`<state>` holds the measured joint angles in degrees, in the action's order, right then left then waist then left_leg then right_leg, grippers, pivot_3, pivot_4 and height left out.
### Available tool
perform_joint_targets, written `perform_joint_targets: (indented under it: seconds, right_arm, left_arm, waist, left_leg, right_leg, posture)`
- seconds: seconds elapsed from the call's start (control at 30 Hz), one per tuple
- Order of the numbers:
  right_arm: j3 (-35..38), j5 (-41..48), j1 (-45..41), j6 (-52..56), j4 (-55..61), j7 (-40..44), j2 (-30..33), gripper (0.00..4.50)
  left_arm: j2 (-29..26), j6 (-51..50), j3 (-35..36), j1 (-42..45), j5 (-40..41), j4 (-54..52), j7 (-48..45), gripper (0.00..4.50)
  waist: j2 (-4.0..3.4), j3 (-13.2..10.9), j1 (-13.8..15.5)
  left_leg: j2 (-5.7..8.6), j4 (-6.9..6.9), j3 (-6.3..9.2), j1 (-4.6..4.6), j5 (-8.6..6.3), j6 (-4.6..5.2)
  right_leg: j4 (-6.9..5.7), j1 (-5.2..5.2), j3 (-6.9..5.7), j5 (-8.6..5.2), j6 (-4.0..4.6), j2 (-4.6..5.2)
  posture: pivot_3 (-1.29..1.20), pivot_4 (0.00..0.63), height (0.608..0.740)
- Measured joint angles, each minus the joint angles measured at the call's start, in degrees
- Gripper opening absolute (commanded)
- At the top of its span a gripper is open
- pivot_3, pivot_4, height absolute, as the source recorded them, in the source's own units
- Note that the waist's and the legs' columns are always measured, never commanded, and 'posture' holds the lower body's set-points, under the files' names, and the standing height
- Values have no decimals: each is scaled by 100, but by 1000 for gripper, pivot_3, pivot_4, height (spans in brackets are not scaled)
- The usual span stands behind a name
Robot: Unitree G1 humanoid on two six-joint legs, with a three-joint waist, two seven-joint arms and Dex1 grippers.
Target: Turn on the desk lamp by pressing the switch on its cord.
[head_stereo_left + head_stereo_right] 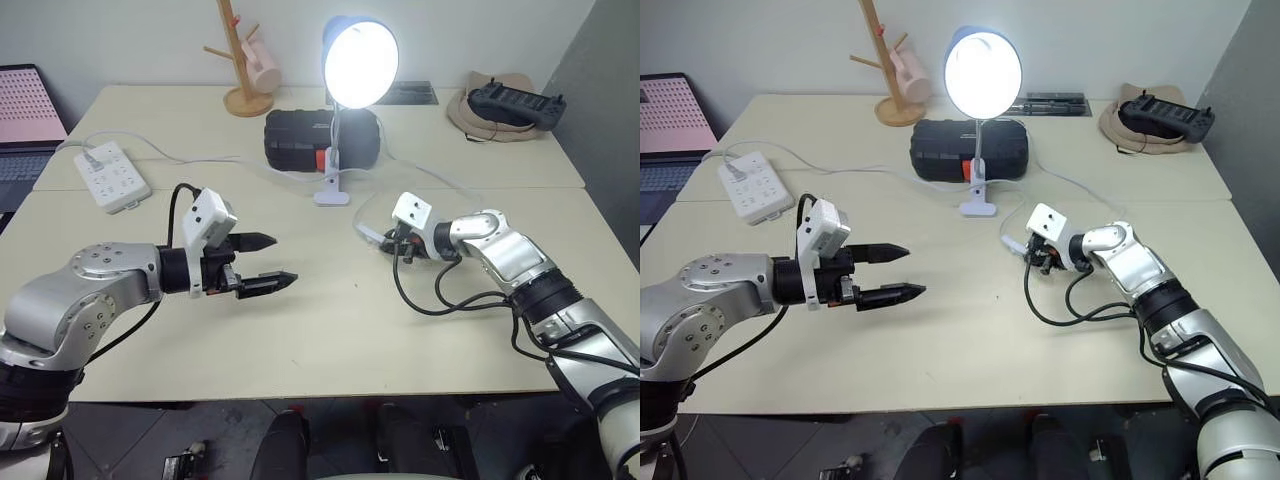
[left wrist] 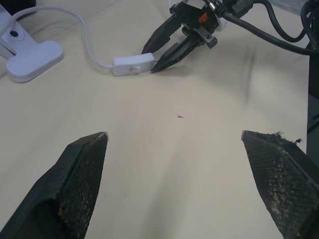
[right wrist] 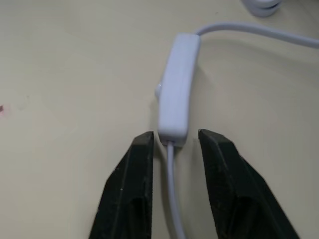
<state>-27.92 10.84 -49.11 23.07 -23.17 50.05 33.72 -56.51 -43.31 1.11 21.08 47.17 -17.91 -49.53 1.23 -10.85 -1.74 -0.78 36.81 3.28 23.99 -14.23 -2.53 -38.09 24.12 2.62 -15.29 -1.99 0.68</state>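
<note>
Right wrist view shows you the switch (image 3: 177,89) at centre frame, long axis in line with the right gripper (image 3: 174,142), whose slightly parted fingers straddle its near end and cord (image 3: 172,184) ungrasped; the left gripper (image 1: 268,262) hangs released, farther off.

Two silver arms with black two-finger grippers

Both arms wear rounded brushed-silver shells joined by black ring segments, with small dark screws dotting the left arm's (image 1: 85,300) big joint housing. Each wrist carries a white boxy camera block with little round holes in its face. The left gripper (image 1: 270,262) has long, tapered black fingers with a rough, woven-looking texture on the inner pads (image 2: 82,169), frayed at one tip. The right gripper (image 2: 160,52) shows smoother, glossier black fingers and a small orange part near their root. Thick black cables loop loosely beside the right arm (image 1: 505,255); a thinner black cable arcs over the left wrist.
</note>
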Motion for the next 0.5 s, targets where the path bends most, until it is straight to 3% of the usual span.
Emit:
perform_joint_targets:
  seconds: [0.3,0.5]
  right_arm:
    - [1031,453,775,1052,1853,479,577,4488]
    - [2297,1049,2164,2028,3768,412,1513,4488]
  left_arm:
    - [162,-139,216,148,-91,346,-144,4500]
    - [-185,111,157,326,-710,1020,-722,4500]
  waist:
    - [0,0,9]
    - [1,0,40]
  left_leg:
    - [2,17,9,-7,1,3]
    - [7,16,24,-12,0,3]
  right_leg:
    - [-19,-9,-8,1,-3,0]
    - [-52,-5,-19,-8,9,-2]
  posture:
    - [0,150,740]
    - [0,150,740]
